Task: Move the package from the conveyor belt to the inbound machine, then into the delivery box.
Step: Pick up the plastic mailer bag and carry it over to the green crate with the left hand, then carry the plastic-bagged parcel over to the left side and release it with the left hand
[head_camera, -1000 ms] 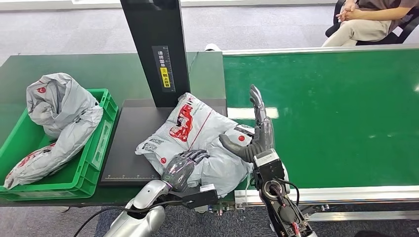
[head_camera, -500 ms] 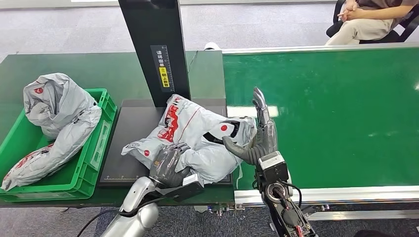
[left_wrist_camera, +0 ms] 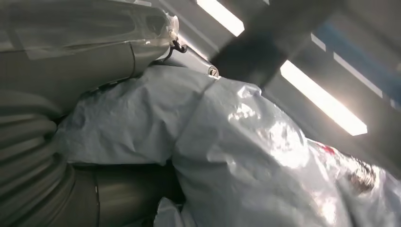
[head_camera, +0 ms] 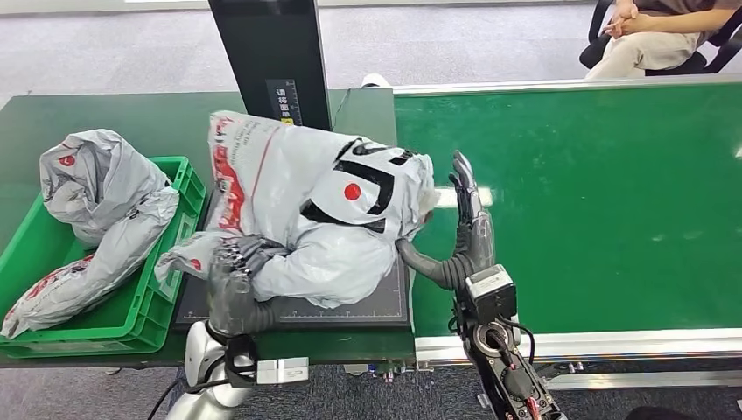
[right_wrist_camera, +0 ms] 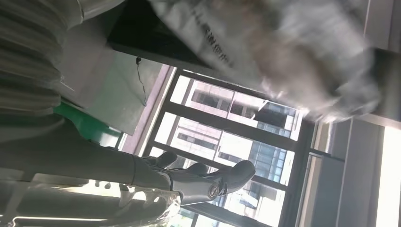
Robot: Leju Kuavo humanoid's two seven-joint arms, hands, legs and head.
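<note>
Left hand (head_camera: 234,278) holding big grey package (head_camera: 324,210) up over black machine plate (head_camera: 350,311), right hand (head_camera: 462,229) open, flat beside package

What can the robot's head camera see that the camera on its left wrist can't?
The head view alone takes in the green crate with grey bags inside, the black scanner plate, the green conveyor belt, the open right hand beside the package, and a person sitting beyond the belt. The left wrist view alone looks up past the package at long ceiling lights. Both show the big grey package lifted by the left hand, seen up close from the wrist.
</note>
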